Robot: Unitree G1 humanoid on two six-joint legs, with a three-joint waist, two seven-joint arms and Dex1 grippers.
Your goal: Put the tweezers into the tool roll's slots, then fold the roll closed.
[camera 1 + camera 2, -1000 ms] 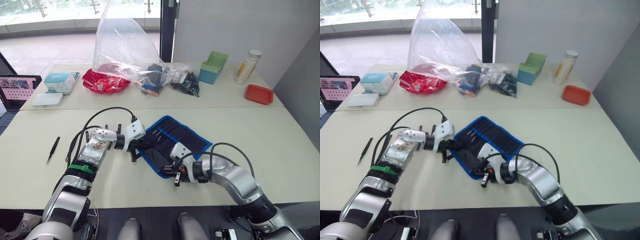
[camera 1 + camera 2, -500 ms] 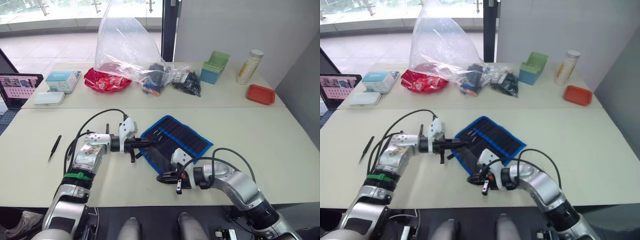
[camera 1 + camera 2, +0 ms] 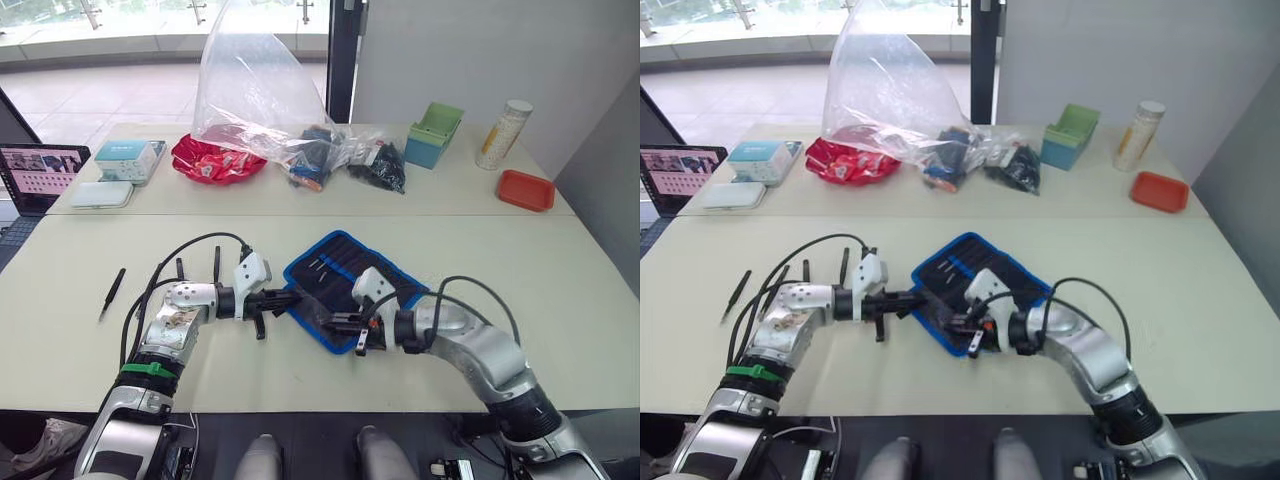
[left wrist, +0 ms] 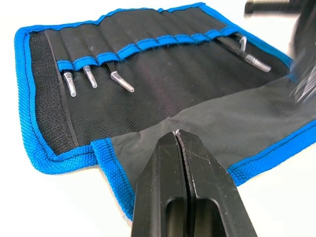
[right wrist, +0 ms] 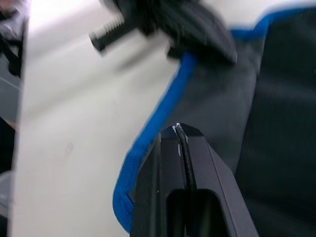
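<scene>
Lying open on the table [image 3: 560,300], the roll [image 3: 345,285] sits between both grippers in the eye views. Left gripper [image 3: 290,297] touches its near-left edge; right gripper [image 3: 335,322] is over the near flap. Four tweezers lie on the table to the left, apart from the roll.

Left wrist view: fingers [image 4: 163,187] pressed together, holding nothing, tips at the grey flap [image 4: 217,133]. Five metal ends stick out of the slots [image 4: 148,44].

Right wrist view: fingers [image 5: 163,177] closed, no visible grip on fabric, over the roll by its blue edging [image 5: 148,133].
</scene>
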